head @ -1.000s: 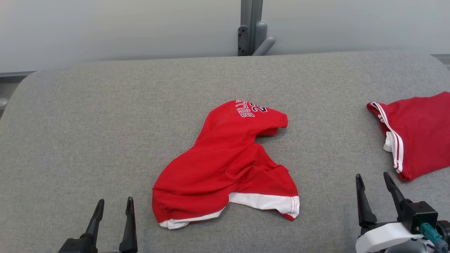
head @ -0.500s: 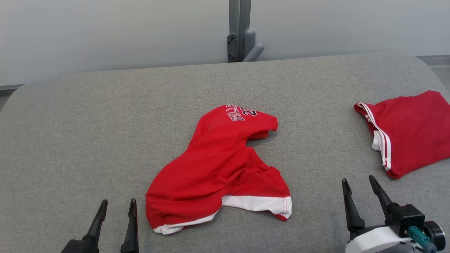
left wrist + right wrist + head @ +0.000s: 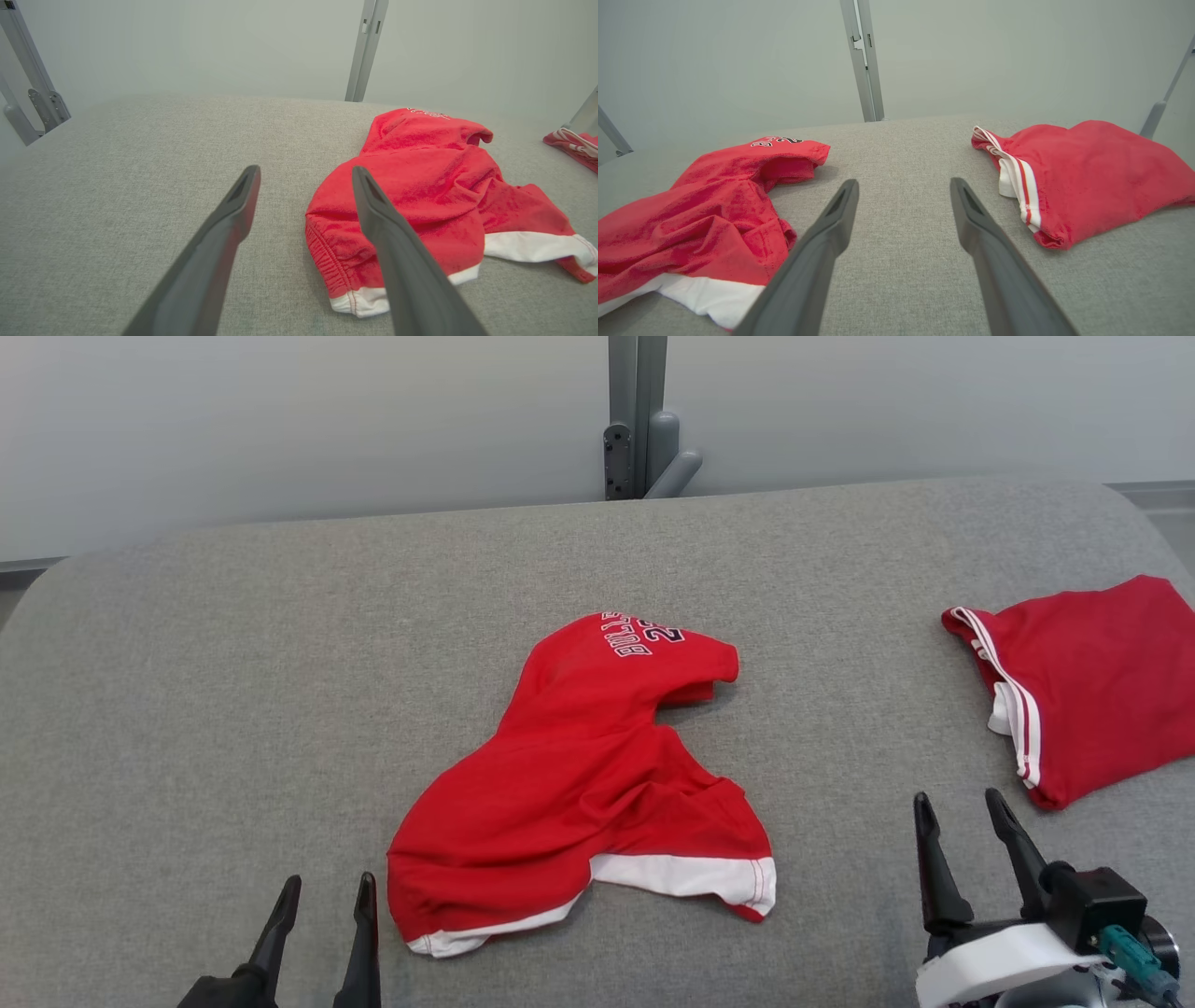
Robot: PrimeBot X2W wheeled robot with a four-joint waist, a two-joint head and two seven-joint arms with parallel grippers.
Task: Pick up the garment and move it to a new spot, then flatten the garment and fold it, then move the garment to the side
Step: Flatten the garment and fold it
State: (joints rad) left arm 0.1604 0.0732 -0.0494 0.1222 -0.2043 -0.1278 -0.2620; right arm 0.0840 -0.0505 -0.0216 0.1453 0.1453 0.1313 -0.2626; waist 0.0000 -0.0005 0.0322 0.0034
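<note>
Nearness favours the left arm: the crumpled red cloth garment with a white hem band lies midway across the grey fabric-covered counter. Its near-left corner is just right of the left tool and well apart from the right tool. Its long axis runs from the near hem to the far lettered end, leaning right. Both tools are empty, fingers moderately spread. A second red white-striped garment lies at the right edge.

The garment lay crumpled at the centre of the worktop. A second garment lay well apart at the right edge. The left gripper stood before the garment's left side; the right gripper stood between both garments.
</note>
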